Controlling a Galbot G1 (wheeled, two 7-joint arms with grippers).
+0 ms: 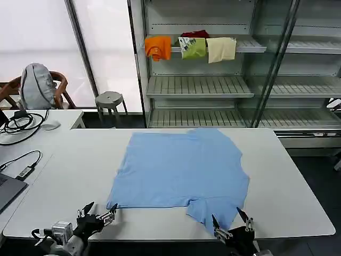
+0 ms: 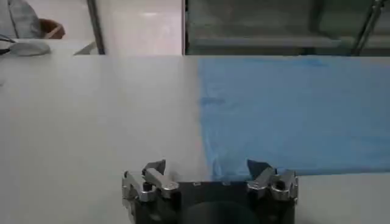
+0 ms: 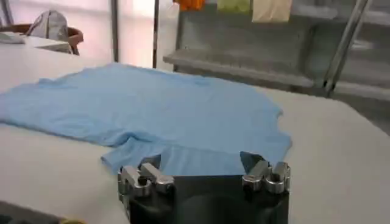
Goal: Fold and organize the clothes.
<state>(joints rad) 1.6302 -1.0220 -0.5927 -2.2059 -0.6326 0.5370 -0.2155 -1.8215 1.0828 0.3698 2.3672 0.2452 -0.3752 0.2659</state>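
The light blue T-shirt (image 1: 181, 170) lies flat, bare table (image 1: 80, 160) all around. Left gripper (image 1: 99, 212) spread off its near corner; right gripper (image 1: 232, 221) spread at its near sleeve.

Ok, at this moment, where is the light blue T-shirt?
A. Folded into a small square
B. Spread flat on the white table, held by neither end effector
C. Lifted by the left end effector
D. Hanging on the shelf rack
B: the light blue T-shirt lies spread flat on the white table, with the left end effector and right end effector open at its near edge, gripping nothing.
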